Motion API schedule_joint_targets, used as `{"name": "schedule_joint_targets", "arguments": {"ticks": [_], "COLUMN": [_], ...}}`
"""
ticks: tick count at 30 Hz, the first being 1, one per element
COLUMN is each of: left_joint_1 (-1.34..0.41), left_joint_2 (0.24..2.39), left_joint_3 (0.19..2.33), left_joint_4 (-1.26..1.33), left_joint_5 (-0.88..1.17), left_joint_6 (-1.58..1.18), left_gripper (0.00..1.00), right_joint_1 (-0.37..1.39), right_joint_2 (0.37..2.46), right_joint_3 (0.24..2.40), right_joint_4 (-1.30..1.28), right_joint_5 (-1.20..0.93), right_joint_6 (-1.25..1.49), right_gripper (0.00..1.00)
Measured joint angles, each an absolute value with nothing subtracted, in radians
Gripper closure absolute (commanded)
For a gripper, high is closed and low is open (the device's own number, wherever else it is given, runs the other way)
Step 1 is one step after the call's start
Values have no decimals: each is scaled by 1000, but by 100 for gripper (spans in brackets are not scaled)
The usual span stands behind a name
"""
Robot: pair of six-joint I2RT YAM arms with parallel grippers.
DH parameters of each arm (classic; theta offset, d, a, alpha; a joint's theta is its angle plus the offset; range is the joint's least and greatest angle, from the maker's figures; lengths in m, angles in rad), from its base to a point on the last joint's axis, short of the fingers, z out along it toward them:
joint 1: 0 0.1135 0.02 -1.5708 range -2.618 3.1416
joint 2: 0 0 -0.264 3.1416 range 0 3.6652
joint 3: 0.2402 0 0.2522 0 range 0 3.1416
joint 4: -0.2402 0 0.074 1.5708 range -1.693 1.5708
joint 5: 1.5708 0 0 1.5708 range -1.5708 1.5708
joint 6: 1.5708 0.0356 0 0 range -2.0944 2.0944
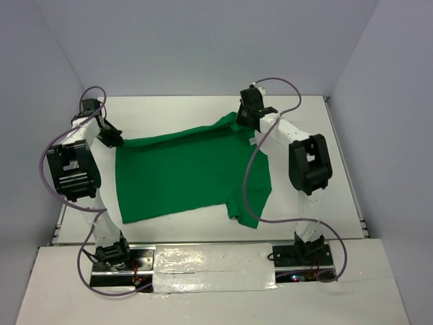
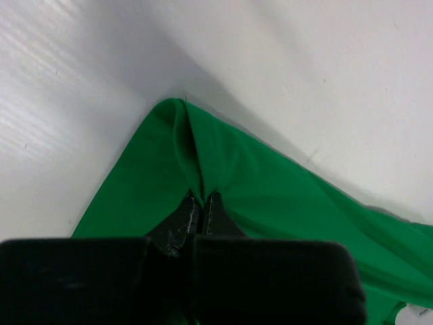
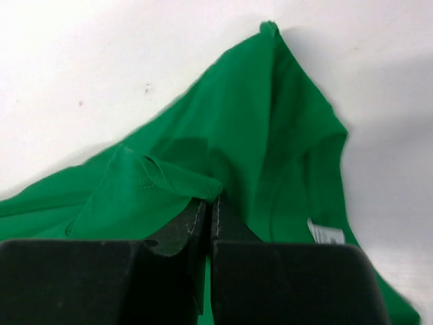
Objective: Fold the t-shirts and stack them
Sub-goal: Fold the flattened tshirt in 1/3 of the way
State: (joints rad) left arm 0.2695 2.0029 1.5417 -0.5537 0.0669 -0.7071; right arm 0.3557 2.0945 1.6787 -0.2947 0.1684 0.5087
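A plain bright green t-shirt (image 1: pixel 183 176) lies spread over the middle of the white table (image 1: pixel 176 108), its far edge pulled taut between the two grippers. My left gripper (image 1: pixel 114 140) is shut on the t-shirt's far left corner; in the left wrist view the cloth (image 2: pixel 223 169) bunches into a fold right at the closed fingertips (image 2: pixel 203 198). My right gripper (image 1: pixel 245 124) is shut on the far right part by a sleeve; in the right wrist view a hemmed fold (image 3: pixel 169 179) is pinched at the fingertips (image 3: pixel 211 202). A white label (image 3: pixel 326 234) shows inside the shirt.
White walls close in the table on the left, back and right. Grey cables (image 1: pixel 254 169) loop from both arms, the right one lying across the shirt. A foil-covered strip (image 1: pixel 213 267) lies between the arm bases (image 1: pixel 111 256) at the near edge.
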Motion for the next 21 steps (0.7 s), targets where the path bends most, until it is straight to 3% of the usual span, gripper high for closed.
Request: {"name": "schedule_joint_targets", "arguments": {"ticks": [9, 21], "left_joint_1": [270, 269], "left_joint_2": [1861, 1824], "left_joint_3": [1404, 1303], "left_joint_4": [-519, -503], "left_joint_5": [77, 74], "left_joint_6": [-712, -715], "left_gripper": [100, 100], "right_joint_1": [363, 429], "right_joint_2": [1837, 1715], "right_joint_3": [1362, 1089], "right_joint_4": [-187, -167], "right_joint_5": [172, 247], "right_joint_6": [523, 585], "right_gripper": [100, 100]}}
